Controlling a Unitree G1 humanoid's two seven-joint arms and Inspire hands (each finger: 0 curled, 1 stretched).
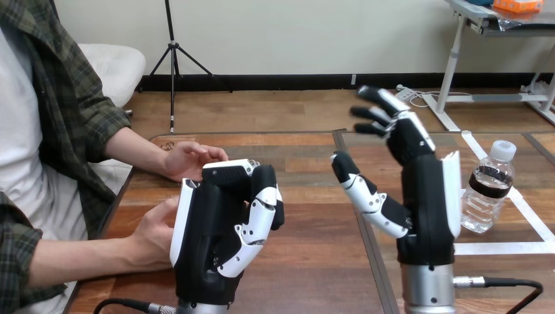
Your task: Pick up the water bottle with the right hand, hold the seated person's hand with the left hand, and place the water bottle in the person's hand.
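Head view: right hand [422,196] is raised, fingers spread and empty; the water bottle [487,190] stands untouched just right of it. Left hand [219,229], fingers curled on nothing, sits just beside the person's hand [152,237]. No step looks done.

Person's nearer hand [153,233] — partly hidden behind left hand [208,239].

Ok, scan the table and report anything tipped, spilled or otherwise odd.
Nothing stands out. The clear plastic water bottle with a white cap stands upright and capped on the wooden table, with no spill around it. The robot's right hand is open beside it, apart from it.
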